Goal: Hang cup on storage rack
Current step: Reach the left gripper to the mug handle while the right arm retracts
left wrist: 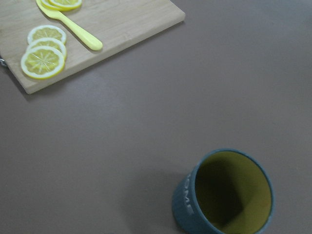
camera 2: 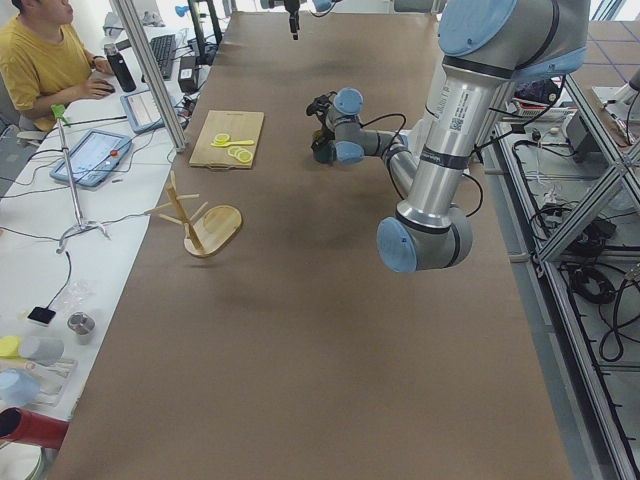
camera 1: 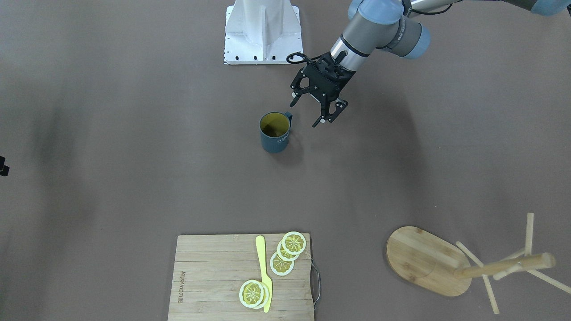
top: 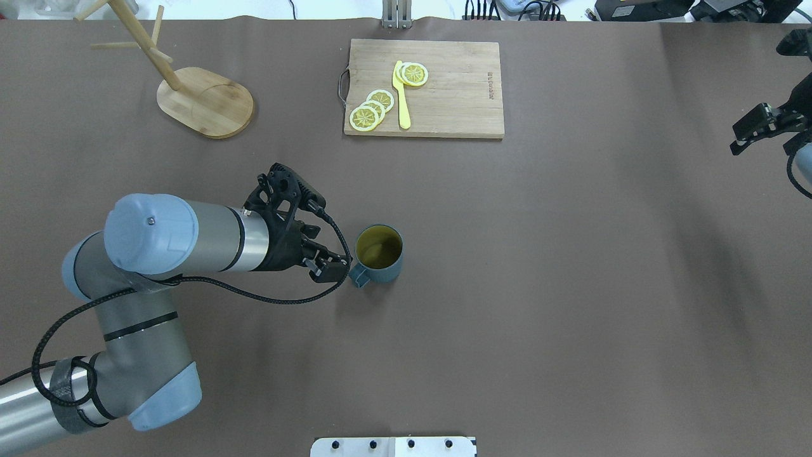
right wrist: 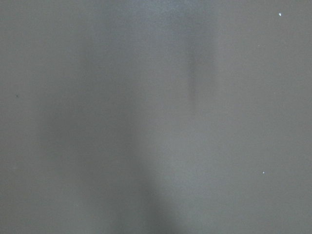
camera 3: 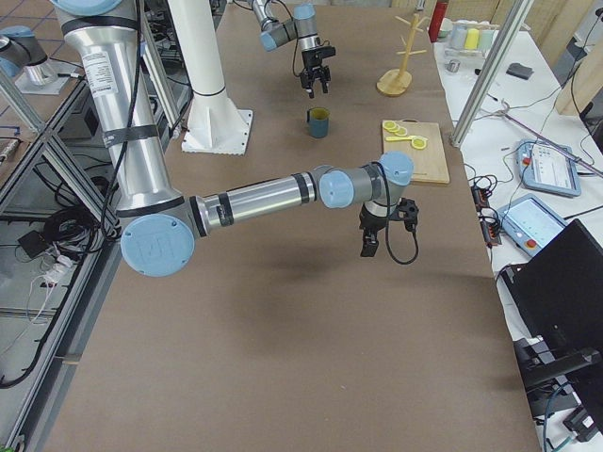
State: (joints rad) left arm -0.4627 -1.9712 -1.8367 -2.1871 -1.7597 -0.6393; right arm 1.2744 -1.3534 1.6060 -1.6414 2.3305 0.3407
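Observation:
The cup (camera 1: 275, 133), dark teal-blue with a yellow inside, stands upright on the brown table; it also shows in the overhead view (top: 379, 254) and low in the left wrist view (left wrist: 224, 195). Its handle points toward my left gripper (camera 1: 305, 113), which hovers open just beside it without touching and holds nothing (top: 328, 259). The storage rack (camera 1: 424, 261), a wooden mug tree on an oval base, stands at the table's far left side (top: 204, 101), well away from the cup. My right gripper (top: 761, 143) hangs open and empty over the right side of the table.
A slatted cutting board (top: 444, 89) with lemon slices (top: 371, 109) and a yellow knife (top: 402, 95) lies at the far middle. The white robot base (camera 1: 263, 31) stands behind the cup. A person sits at a side desk (camera 2: 45, 65).

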